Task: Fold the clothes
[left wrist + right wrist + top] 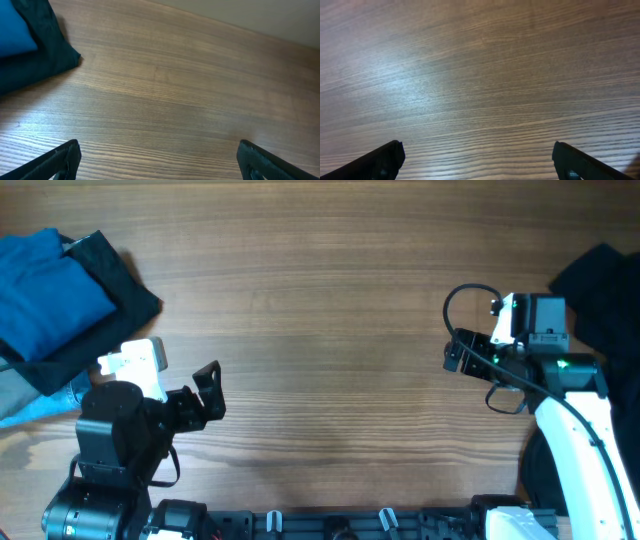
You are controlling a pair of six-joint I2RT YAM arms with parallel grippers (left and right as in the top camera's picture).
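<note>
Desk (330, 330): wood-grain surface that shows in all three views. Its near edge is hidden behind the arm bases in the overhead view.

Blue shirt (40, 295): lies bunched at the far left corner of the desk and is cut off by the left edge of the frame. No collar or buttons can be made out. The left wrist view shows only one corner of it (15, 30).

Black garment (120, 280): lies under the blue shirt and touches it, sticking out on the side toward the middle of the desk. Its full outline is hidden by the shirt. The left wrist view shows its edge (45, 60).

Second black garment (605, 290): lies at the far right edge, well apart from the first pile. It is cut off by the frame and partly covered by the right arm, so its shape cannot be told.

Pale cloth (25, 395): grey and light blue, at the left edge below the pile. It is mostly hidden by the left arm, so what it is cannot be told.

Left end effector (210, 392): sits over bare desk, near the pile but clear of it. Its wrist view (162, 165) shows the fingers (60, 160) spread wide with nothing between them, only the tips in view at the bottom edge.

Right end effector (483, 375): sits over bare desk beside the second black garment. Its wrist view (477, 162) shows it spread wide and empty. It does not touch the desk
</note>
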